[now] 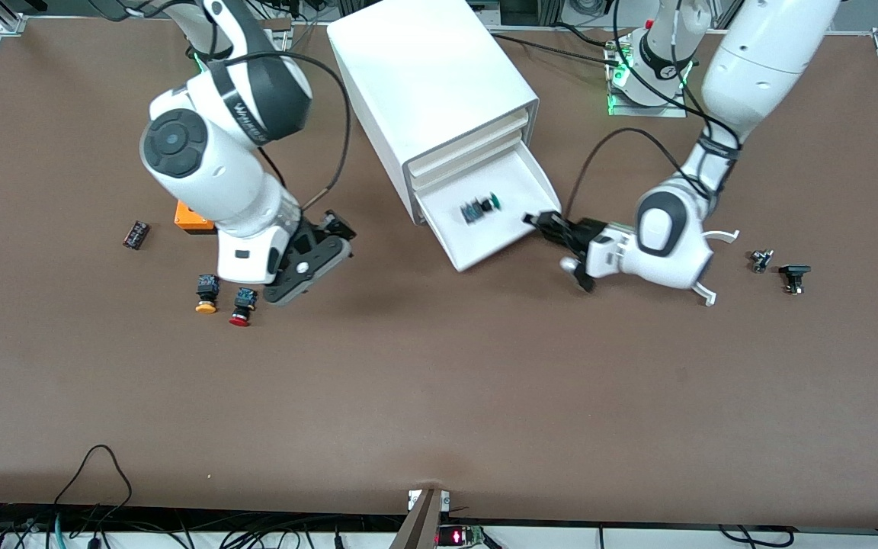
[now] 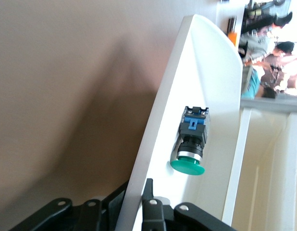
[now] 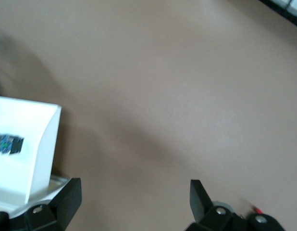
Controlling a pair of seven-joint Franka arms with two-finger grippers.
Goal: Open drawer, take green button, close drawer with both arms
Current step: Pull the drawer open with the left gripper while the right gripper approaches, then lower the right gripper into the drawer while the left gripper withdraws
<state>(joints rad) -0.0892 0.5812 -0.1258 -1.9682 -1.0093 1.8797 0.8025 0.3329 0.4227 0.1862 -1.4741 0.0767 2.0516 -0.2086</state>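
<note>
A small dark block (image 1: pixel 136 234) lay on the brown surface (image 1: pixel 439 396) toward the right arm's end, with an orange box (image 1: pixel 193 219) next to it. Nearer the front camera sat a yellow-capped button (image 1: pixel 206 294) and a red-capped button (image 1: pixel 241 307), side by side. The right pincer (image 1: pixel 315 255) hung just beside them over bare surface, its fingers spread wide and gripping nothing.

At mid-surface the white cabinet (image 1: pixel 431 84) had its lowest drawer (image 1: pixel 511 232) pulled out. The green-capped button (image 1: pixel 480 207) lay on its side on the drawer floor.

The left pincer (image 1: pixel 544 223) was clamped on the drawer's front wall, the button a short way inside that wall.

Toward the left arm's end lay two small dark parts (image 1: pixel 761 261) (image 1: pixel 793 277).
</note>
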